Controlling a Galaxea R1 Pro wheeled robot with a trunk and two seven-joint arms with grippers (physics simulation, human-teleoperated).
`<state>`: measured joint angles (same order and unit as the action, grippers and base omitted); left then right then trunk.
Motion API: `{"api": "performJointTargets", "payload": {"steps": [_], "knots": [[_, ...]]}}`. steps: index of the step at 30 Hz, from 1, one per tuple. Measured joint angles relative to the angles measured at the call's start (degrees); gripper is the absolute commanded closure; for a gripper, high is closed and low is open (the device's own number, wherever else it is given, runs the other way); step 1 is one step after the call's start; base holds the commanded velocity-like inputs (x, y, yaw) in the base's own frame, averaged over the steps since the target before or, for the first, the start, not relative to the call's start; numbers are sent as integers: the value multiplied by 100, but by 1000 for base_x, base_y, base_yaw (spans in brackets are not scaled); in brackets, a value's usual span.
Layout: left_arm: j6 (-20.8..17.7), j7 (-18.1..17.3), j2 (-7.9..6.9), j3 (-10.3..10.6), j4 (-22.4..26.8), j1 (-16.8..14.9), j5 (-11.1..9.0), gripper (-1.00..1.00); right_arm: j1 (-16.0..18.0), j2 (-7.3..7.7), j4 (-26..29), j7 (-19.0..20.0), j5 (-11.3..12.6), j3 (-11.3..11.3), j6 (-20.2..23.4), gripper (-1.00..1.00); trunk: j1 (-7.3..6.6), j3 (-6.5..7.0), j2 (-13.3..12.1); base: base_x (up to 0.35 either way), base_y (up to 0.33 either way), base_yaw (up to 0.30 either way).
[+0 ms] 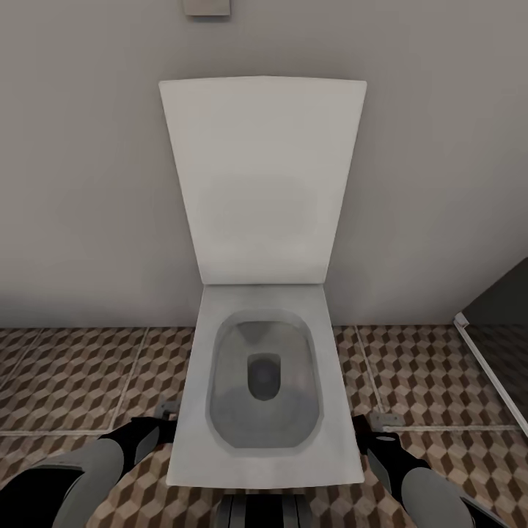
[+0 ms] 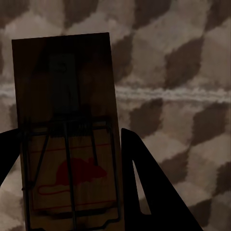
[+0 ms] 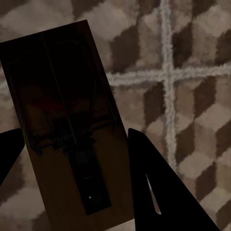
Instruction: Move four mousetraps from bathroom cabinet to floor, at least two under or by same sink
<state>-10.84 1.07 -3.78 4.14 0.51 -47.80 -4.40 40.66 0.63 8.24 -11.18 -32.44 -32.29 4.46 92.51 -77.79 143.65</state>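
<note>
Head view: a white square wall-hung toilet (image 1: 264,381) fills the centre of the frame, its lid (image 1: 262,180) raised against the grey wall (image 1: 81,183) and its grey bowl open below. The bathroom floor (image 1: 81,381), tiled in a brown, beige and cream cube pattern with pale grout lines, spans the lower part of the frame on both sides of the toilet. A dark panel with a white edge (image 1: 491,367) enters at the right edge.

Both arms are lowered and flank the toilet. The left arm (image 1: 88,469) rises from the lower left corner, grey forearm leading to a black wrist, with the left gripper (image 1: 165,414) just beside the toilet's left rim. The right arm (image 1: 425,484) mirrors it from the lower right corner, the right gripper (image 1: 374,424) just beside the right rim.

Left wrist view: one mousetrap (image 2: 65,130), a tan board with dark wire parts and a red mouse print, lies lengthwise between the two black fingers (image 2: 154,192), which are clamped on its edges; the tiled floor is behind it.

Right wrist view: a second mousetrap (image 3: 67,130), in shadow, is likewise gripped between the black fingers (image 3: 159,187), tilted slightly across the frame, above a crossing of grout lines (image 3: 167,72).
</note>
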Motion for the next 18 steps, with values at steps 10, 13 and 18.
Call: {"api": "performJointTargets", "payload": {"steps": [10, 13, 18], "knots": [[46, 0, 1, -1, 22, -1, 1, 100, 0, 0, 0, 0, -8, 0, 6, 100, 0, 0, 0, 0, 0, 0], [61, 0, 6, -5, 26, -1, 1, 100, 0, 0, 0, 0, -11, 0, 8, 100, 0, 0, 0, 0, 0, 0], [67, 0, 9, -7, 33, -1, 1, 100, 0, 0, 0, 0, -12, 0, 8, 100, 0, 0, 0, 0, 0, 0]]}}
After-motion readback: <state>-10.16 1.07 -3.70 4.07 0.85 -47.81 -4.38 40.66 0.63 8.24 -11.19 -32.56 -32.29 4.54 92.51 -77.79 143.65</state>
